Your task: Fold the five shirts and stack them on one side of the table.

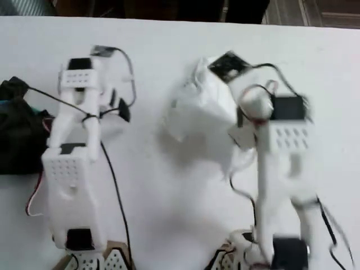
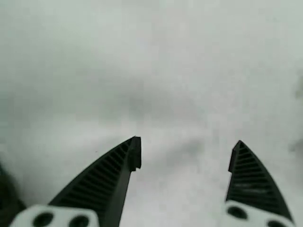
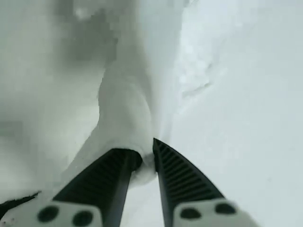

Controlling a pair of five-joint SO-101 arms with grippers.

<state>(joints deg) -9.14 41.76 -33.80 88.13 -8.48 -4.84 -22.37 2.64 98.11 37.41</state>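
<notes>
Ribbed black fingers [image 3: 109,179] of my right hand [image 3: 146,152] are pressed together on a pinch of the white shirt [image 3: 128,109]. The cloth runs away from them in a narrow ridge and spreads into a bunched mound near the middle of the table [image 1: 169,214]. My left hand [image 2: 186,144] hangs with its fingers wide apart above bare tabletop, holding nothing, well apart from that shirt.

As I judge the risk, the pinch is slim, so a quick pull could let the cloth slide out. The shirt is also crumpled (white on white, its hems and sleeves are hard to pick out), so I could catch two layers or a wrong edge and fold it crooked. With only one hand on it, any drag would likely bunch it further.

Counted: two hands, one white shirt in my grip, and one dark heap [image 1: 19,135] of clothing at the table's edge beside my left arm [image 1: 73,169]. How many shirts lie in that heap I cannot tell, so I cannot account for all five.
</notes>
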